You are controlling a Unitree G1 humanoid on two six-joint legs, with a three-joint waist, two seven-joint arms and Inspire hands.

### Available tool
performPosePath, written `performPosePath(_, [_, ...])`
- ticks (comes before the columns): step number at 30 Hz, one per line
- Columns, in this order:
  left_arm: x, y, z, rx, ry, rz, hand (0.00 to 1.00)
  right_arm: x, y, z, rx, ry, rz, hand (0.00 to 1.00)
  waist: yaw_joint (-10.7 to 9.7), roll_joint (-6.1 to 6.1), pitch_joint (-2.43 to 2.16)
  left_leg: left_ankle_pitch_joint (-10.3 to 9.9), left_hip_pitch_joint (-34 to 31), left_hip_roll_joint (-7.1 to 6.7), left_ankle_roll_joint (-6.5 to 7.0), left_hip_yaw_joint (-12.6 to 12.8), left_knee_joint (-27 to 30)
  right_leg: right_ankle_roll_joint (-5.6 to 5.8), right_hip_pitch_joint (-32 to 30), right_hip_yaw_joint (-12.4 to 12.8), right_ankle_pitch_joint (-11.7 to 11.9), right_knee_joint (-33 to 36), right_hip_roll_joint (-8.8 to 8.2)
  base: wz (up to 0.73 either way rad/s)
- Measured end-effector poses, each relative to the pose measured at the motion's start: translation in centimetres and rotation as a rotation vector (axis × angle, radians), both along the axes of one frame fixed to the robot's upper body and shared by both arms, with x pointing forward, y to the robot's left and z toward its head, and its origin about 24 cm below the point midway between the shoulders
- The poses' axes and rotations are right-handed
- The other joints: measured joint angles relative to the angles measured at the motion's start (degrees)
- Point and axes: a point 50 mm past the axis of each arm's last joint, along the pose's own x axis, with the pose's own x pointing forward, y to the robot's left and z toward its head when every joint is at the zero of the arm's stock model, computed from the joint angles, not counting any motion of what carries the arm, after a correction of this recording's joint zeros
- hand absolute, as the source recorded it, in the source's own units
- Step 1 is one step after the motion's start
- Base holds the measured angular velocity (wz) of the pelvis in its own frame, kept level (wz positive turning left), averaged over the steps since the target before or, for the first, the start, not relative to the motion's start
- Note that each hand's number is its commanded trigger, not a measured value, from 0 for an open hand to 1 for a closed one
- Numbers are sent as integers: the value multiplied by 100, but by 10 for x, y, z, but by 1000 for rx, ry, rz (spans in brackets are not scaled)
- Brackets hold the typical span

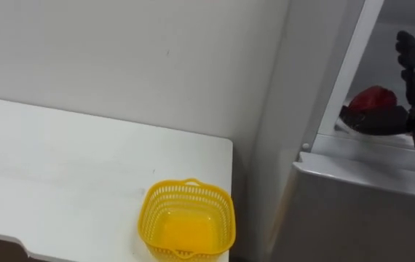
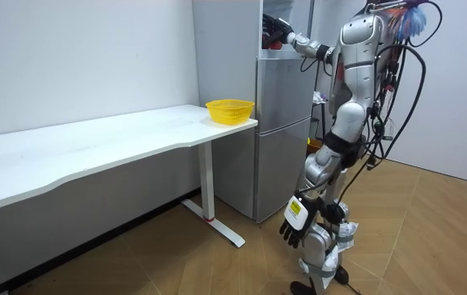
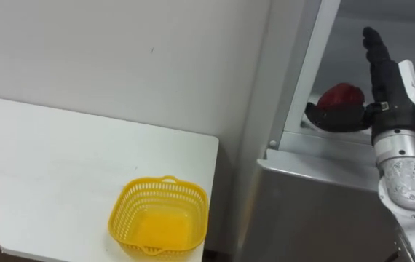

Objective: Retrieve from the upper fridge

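Note:
A red rounded thing (image 3: 341, 94) lies on the shelf of the open upper fridge compartment (image 1: 382, 149), on what looks like a white dish. My right hand (image 3: 387, 81) is inside the compartment just to the right of it, open, fingers straight up and the thumb (image 3: 331, 118) stretched out along the red thing's lower front. I cannot tell whether the thumb touches it. In the room view I stand upright in front of the fridge (image 2: 283, 131) with the right arm raised into it, while my left hand (image 2: 293, 223) hangs relaxed at my side.
A yellow mesh basket (image 1: 187, 220), with nothing in it, sits at the near right corner of the white table (image 1: 62, 167) beside the fridge. The grey lower fridge door (image 1: 353, 215) is shut. A pale wall runs behind the table.

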Motion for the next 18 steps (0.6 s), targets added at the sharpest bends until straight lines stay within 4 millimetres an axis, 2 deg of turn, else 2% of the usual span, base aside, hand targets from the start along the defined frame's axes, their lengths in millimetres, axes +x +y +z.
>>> performPosePath(2, [-1, 0, 0, 0, 3, 1, 0, 0, -1, -1, -2, 8, 1, 0, 0, -5, -4, 0, 9, 2, 0, -1, 4, -1, 14, 1, 1, 3, 2, 0])
performPosePath(6, [-2, 1, 0, 0, 4, 3, 0, 2, -3, -8, -39, 53, 5, 0, 7, 24, 24, 0, 87, 9, -1, -12, -11, -2, 91, -37, 2, 4, -2, 1])
performPosePath(9, [-1, 2, 0, -1, 3, 1, 0, 3, -4, -10, -40, 73, 11, 0, 6, 29, 28, -1, 80, 8, -1, -27, -34, -2, 100, -86, 2, 4, -6, 4])
performPosePath(14, [1, 3, 1, -12, 7, 0, 0, 15, -13, -11, -4, 127, -5, 0, 23, 41, 36, -1, 81, 2, -2, -45, 3, -3, 133, -91, 3, 3, -8, 1])
performPosePath(18, [0, 7, 2, -4, 16, -1, 0, 19, -15, -16, -8, 175, 14, 0, 46, 21, 23, -1, 88, 3, -3, -48, 21, -12, 142, -94, 8, 5, -1, 0])
